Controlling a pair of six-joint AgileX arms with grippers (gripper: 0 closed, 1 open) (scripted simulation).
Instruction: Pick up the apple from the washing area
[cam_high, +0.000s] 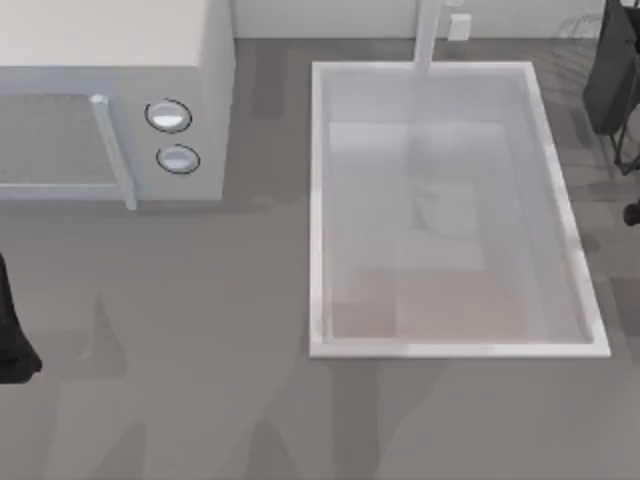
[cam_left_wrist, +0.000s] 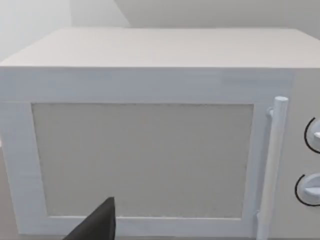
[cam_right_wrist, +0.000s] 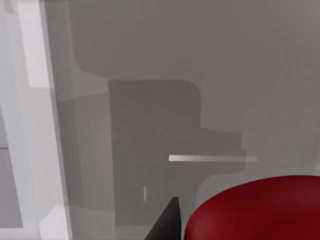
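Apple (cam_right_wrist: 260, 210) seen close against right jaws, grip cannot be told; lift to be kept vertical, clear of sink (cam_high: 318, 200) rim. Left jaws' state cannot be told.

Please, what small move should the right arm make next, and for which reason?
Probably lift a little further and hold steady. In the right wrist view the apple sits right against the camera beside a dark finger, above grey counter beside the sink rim, so it seems already out of the sink. The left arm is parked at the table's left.
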